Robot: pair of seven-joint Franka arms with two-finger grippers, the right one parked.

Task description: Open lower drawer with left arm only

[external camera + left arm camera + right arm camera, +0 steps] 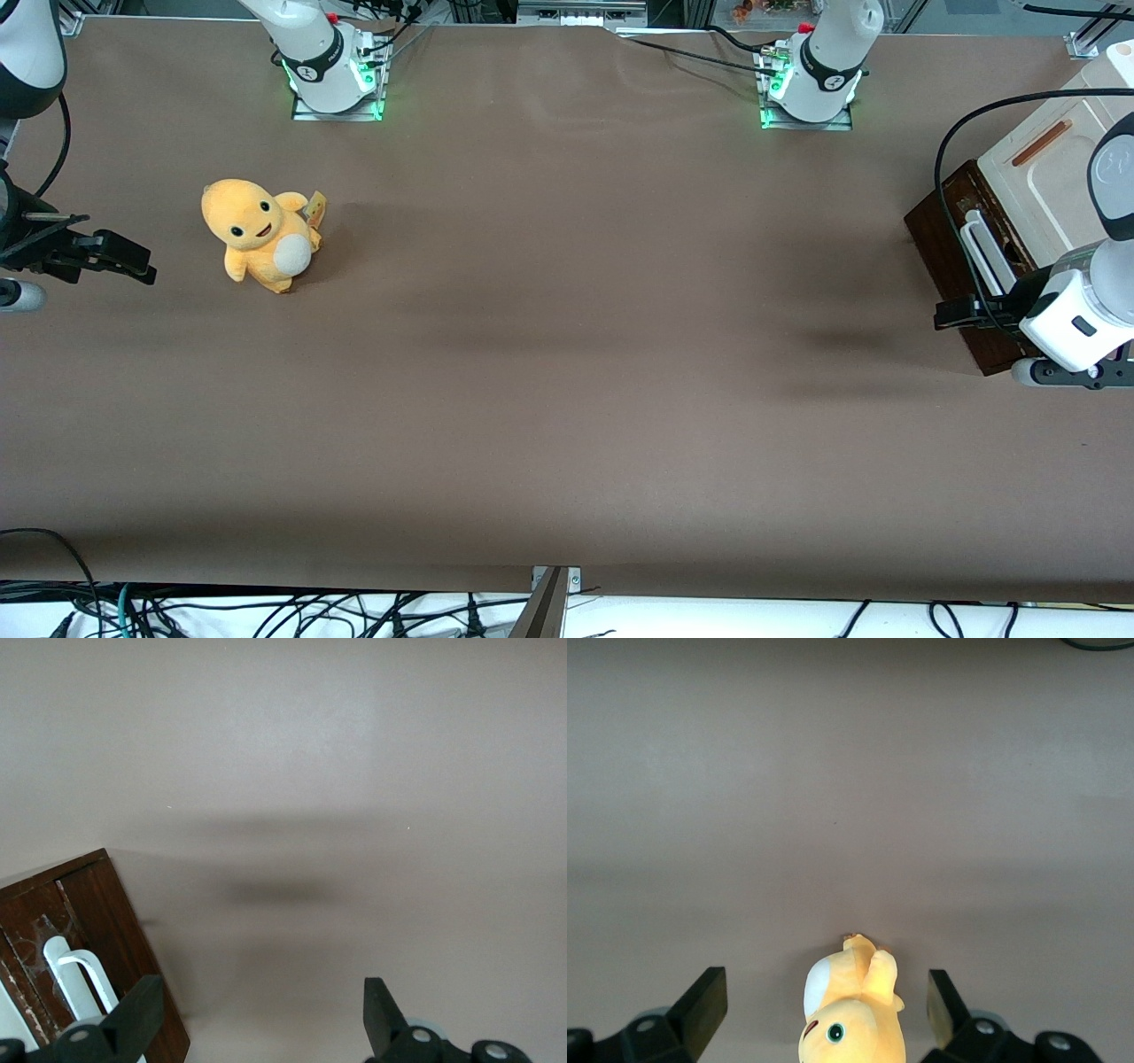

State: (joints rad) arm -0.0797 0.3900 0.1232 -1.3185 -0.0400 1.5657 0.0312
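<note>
Hovering my tool (946,315) in front of lower drawer (941,244), at working arm's end of bench (567,354); fingers (133,1019) spread wide, nothing held; one finger overlaps drawer's dark wood front beside white loop handle (75,979), contact unclear; drawer front flush with cabinet (1054,168), shut; yellow plush toy (260,233) well apart toward parked arm's end.

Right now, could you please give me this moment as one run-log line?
phase: approach | gripper: open, holding nothing, in front of lower drawer, nearer the front camera than its white handle | drawer: appears closed | contact: none
</note>
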